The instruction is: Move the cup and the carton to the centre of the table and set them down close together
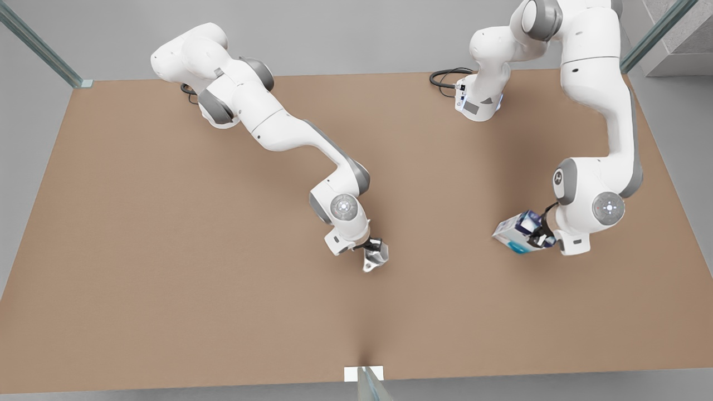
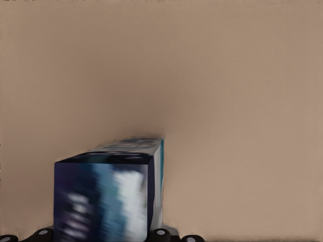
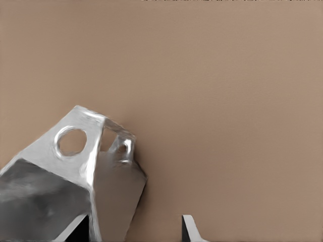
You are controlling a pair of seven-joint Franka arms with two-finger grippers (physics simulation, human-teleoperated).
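Observation:
The cup (image 1: 376, 257), a small faceted silver one, rests near the middle of the tan table (image 1: 167, 250), with my right gripper (image 1: 372, 245) open at it. In the right wrist view the cup (image 3: 75, 171) is large, with both fingertips (image 3: 191, 229) showing. The carton (image 1: 515, 234), dark blue and white with a teal patch, is held tilted over the table on the front view's right by my left gripper (image 1: 537, 234), which is shut on it. Seen from the left wrist, the carton (image 2: 108, 196) points away over bare tabletop.
Both arm bases stand at the table's far edge, with a black cable (image 1: 445, 75) beside one of them. A small white bracket (image 1: 363, 373) sits at the middle of the near edge. Open tabletop lies between the cup and the carton.

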